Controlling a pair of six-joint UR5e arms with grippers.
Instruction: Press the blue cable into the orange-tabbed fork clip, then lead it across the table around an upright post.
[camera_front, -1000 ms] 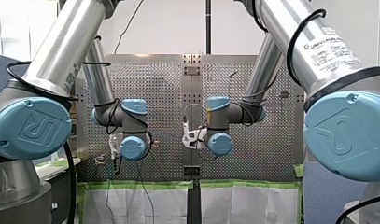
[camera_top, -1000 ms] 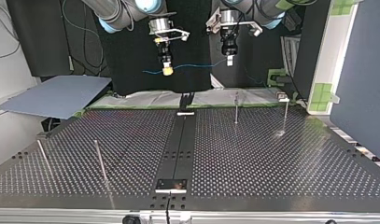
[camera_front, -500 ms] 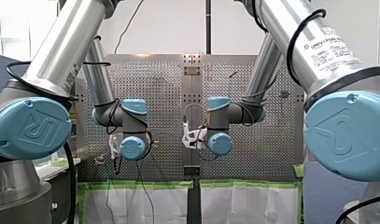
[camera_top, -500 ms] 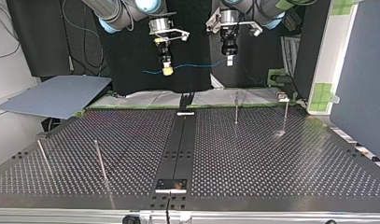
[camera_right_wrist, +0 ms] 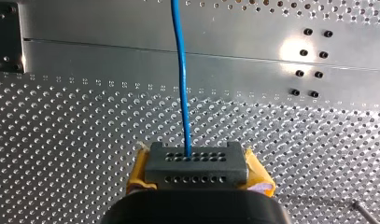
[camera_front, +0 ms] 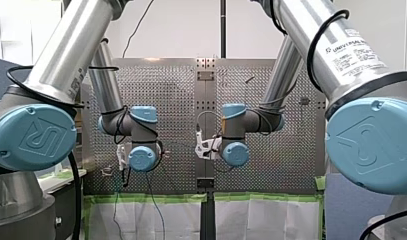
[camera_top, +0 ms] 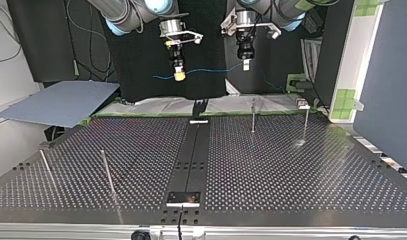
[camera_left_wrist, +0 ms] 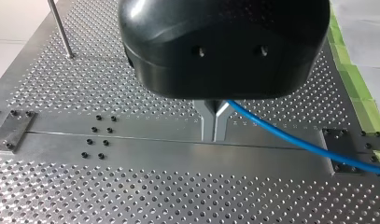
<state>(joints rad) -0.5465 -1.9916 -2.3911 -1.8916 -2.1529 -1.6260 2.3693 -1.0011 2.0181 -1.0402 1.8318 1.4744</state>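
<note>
Blue cable [camera_top: 211,70] aloft, upper middle of top view.
Spans from my left claw [camera_left_wrist: 214,126], pinched on it, to my right claw [camera_right_wrist: 197,165], yellow pads [camera_right_wrist: 137,171] clamped on it, above the perforated desk [camera_top: 291,170].

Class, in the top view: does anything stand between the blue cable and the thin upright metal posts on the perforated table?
Nothing visible does. The blue cable hangs in open air between my right gripper and my left gripper, above the perforated table and its thin metal posts.
</note>
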